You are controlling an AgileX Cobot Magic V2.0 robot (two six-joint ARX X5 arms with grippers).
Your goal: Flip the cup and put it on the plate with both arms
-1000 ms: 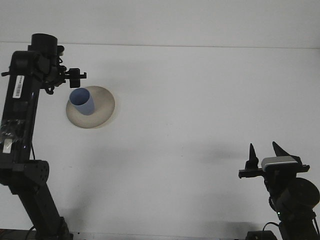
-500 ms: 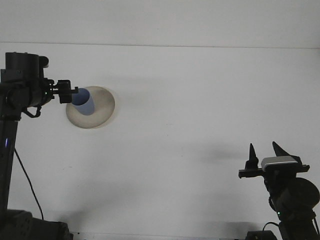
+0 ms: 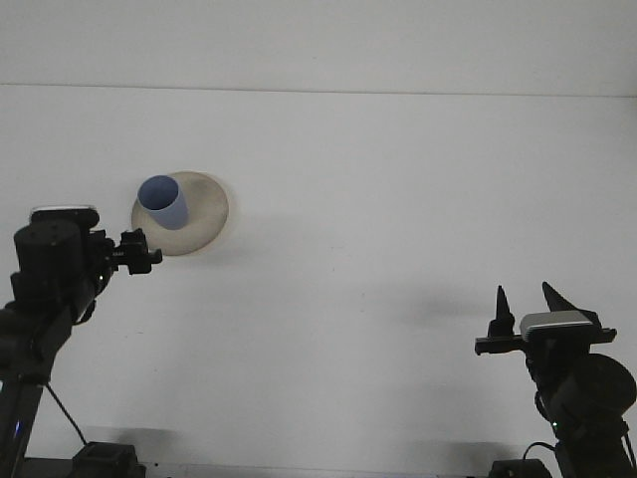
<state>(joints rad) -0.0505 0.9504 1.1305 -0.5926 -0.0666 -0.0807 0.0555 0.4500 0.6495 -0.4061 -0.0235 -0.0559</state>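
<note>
The blue cup (image 3: 163,201) stands upright on the beige plate (image 3: 204,214), mouth up, set toward the plate's left part. The plate lies on the white table (image 3: 378,249), in the far left area of the scene.

My left gripper (image 3: 139,253) hangs just near and left of the plate, close to its near-left rim, apart from the cup and touching neither. It points to the right, toward the plate. From this view its fingers show only as a small dark cluster, so I cannot tell whether they are spread or closed. It holds nothing that I can see.

My right gripper (image 3: 525,304) sits at the near right of the table, well apart from cup and plate. Its two dark fingertips (image 3: 501,303) point upward in the picture with a clear gap between them, so it is spread wide and empty. Below it my right arm's wrist block (image 3: 557,327) shows a pale top face.
</note>
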